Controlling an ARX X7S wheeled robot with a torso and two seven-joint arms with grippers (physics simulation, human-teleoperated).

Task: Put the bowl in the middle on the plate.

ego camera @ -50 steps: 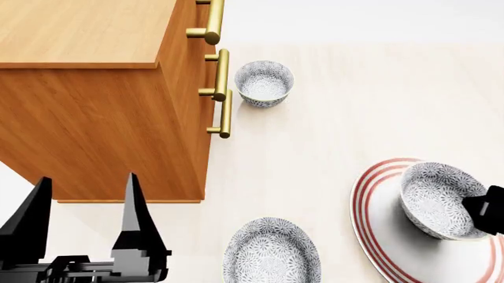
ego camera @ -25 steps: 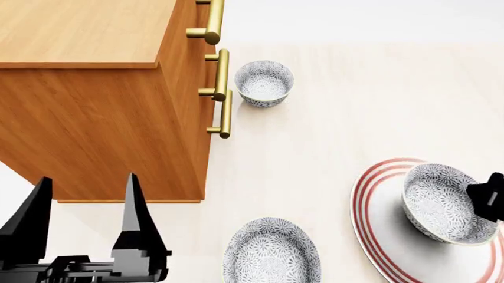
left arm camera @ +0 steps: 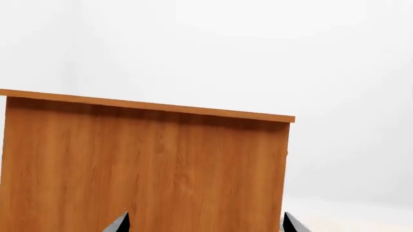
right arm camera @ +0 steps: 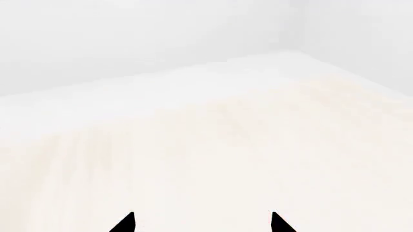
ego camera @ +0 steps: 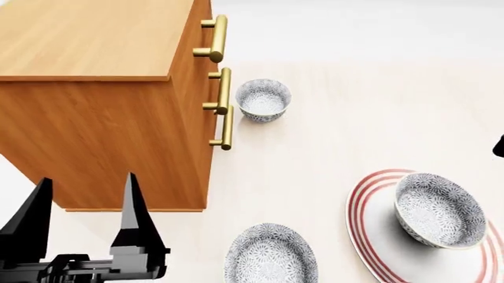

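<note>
My left gripper (ego camera: 82, 203): matte black, two long flat fingers (ego camera: 136, 212) tapering to sharp points, seated on a blocky black base with stepped edges. My right gripper (right arm camera: 201, 223): only two black pointed tips visible in its wrist view. No markings or cables discernible.

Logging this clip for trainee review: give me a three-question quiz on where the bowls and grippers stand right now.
1. True or false: a bowl sits on the plate.
2. How many bowls are in the head view?
3. Which stands nearest the cabinet's handles: A) the far bowl, B) the near bowl, C) the plate?

Key: 1 true. 2 three. 3 A. Both the left gripper and the right gripper are open and empty.
</note>
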